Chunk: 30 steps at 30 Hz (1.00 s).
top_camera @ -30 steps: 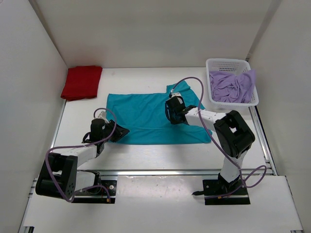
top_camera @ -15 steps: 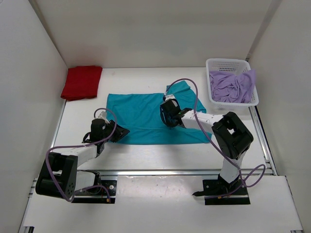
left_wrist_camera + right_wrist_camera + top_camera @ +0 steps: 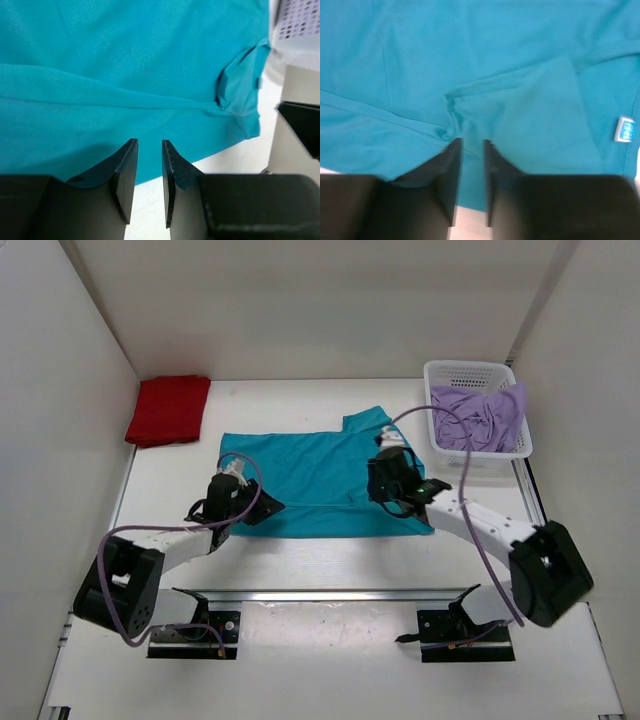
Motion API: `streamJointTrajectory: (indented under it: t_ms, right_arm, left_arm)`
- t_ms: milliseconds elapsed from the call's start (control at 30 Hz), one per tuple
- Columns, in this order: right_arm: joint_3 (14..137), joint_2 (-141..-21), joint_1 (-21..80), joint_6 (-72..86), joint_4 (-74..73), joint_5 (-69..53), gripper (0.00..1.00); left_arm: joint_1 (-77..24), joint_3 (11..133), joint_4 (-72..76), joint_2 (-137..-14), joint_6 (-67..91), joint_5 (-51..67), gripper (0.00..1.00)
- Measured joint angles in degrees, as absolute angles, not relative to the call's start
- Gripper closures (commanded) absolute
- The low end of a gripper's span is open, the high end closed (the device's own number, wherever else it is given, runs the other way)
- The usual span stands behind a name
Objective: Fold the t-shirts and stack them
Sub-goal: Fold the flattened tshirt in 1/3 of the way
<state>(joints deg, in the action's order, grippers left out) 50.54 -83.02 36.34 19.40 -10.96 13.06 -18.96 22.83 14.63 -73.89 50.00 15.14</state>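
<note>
White walls closed round a white table (image 3: 300,552). On its middle the teal shirt (image 3: 310,468) lay spread and half-folded, with a crease along its length and a small tuck near its right end. The red shirt (image 3: 168,410) sat folded at the far left corner, and the purple shirt (image 3: 478,420) lay crumpled in the basket (image 3: 465,368) at the far right corner. At the teal shirt's near edge hovered the left gripper (image 3: 149,145); the right gripper (image 3: 472,142) hung over the tuck. Both pairs of jaws stood slightly apart, clamping nothing. Thin, limp and light, the cloth would likely slide and wrinkle; corners and hems looked best to pinch.

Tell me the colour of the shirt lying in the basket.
Pale lavender; the shirt shows best in the top view.
</note>
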Motion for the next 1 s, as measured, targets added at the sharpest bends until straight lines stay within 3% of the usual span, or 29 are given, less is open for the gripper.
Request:
streamJointTrajectory:
  t_ms: [67, 167, 333, 500, 633, 700, 867, 933, 1000]
  right_arm:
    - [45.36, -77.95, 33.69, 20.78, -8.54, 10.70, 0.93]
    - [39.40, -77.38, 30.24, 22.52, -6.70, 7.81, 1.00]
    - [32.99, -78.15, 30.44, 24.53, -6.37, 5.13, 1.00]
    - [27.66, -72.93, 31.92, 26.89, -5.43, 3.84, 1.00]
    - [23.64, -67.22, 34.02, 29.10, -6.39, 1.52, 1.00]
    - [22.81, -64.99, 34.68, 29.87, -8.01, -0.40, 0.94]
    - [25.19, -61.28, 33.30, 28.88, -13.72, -4.45, 0.87]
    - [27.55, -60.36, 31.07, 27.90, -13.37, -6.83, 0.99]
    - [30.24, -60.62, 28.62, 26.76, -12.21, -9.30, 1.00]
  left_arm:
    - [-19.68, 23.94, 14.72, -76.23, 49.39, 14.98, 0.64]
    - [-19.11, 23.99, 15.75, -81.43, 49.58, 15.99, 0.67]
    - [-16.58, 21.26, 20.97, -85.19, 51.66, 20.84, 0.69]
    - [-15.03, 14.92, 21.19, -78.78, 51.55, 23.07, 0.68]
    - [-14.11, 9.72, 15.75, -68.53, 49.98, 23.57, 0.64]
    - [-13.43, 8.97, 11.44, -63.77, 48.86, 23.55, 0.60]
    - [-11.44, 16.19, -1.80, -60.64, 44.51, 20.80, 0.56]
    - [-10.59, 22.98, -4.93, -62.11, 43.09, 19.18, 0.63]
    - [-8.34, 29.43, -4.03, -64.62, 42.46, 18.74, 0.76]
